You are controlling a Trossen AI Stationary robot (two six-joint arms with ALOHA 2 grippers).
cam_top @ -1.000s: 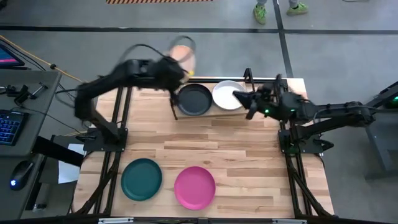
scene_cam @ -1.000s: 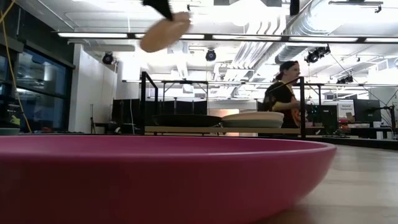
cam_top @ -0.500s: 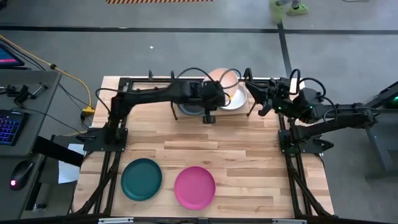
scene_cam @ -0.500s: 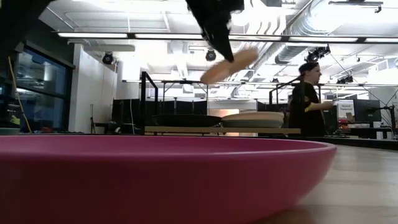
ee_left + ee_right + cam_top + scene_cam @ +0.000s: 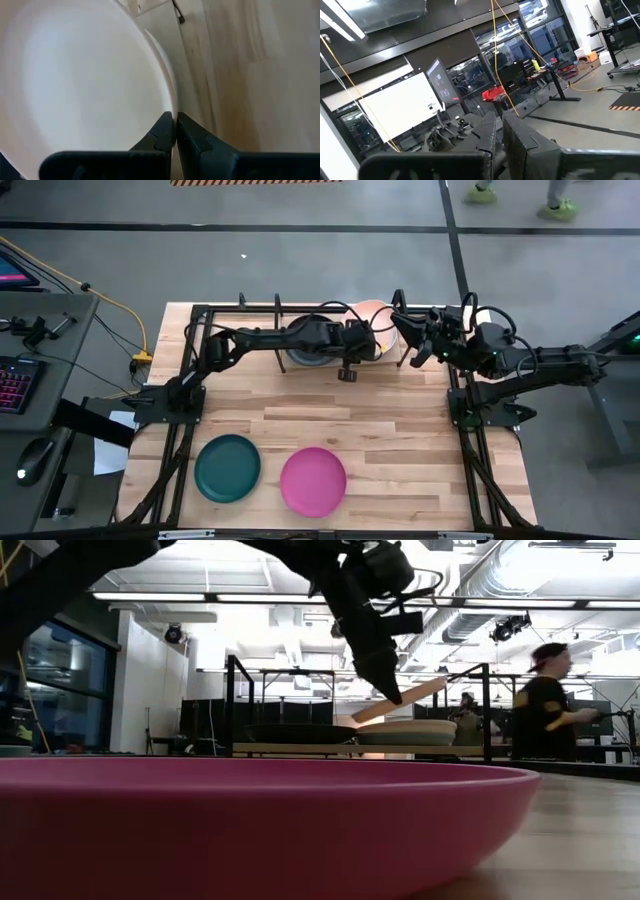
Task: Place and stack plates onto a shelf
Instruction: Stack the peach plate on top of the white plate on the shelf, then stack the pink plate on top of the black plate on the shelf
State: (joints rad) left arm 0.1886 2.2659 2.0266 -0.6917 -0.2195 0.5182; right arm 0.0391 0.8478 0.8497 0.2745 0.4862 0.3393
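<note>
While gripping the pale pink plate (image 5: pixel 372 313), the left tool (image 5: pixel 362 343) has lowered it toward the white plate (image 5: pixel 420 732).

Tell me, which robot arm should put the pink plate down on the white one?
Probably the left. Its fingers are shut on the pale pink plate, tilted just above the white plate on the shelf. The right gripper waits beside the shelf, holding nothing.

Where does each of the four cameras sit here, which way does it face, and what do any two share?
High: overhead, facing down; both arms, left gripper holding the pale pink plate over the shelf.
Low: tabletop level, facing the room across the magenta plate; left arm overhead.
Left wrist: past its own fingers, pinching that plate's rim.
Right wrist: past its own gripper, facing the room.
High and low share the tilted pink plate and shelf.
</note>
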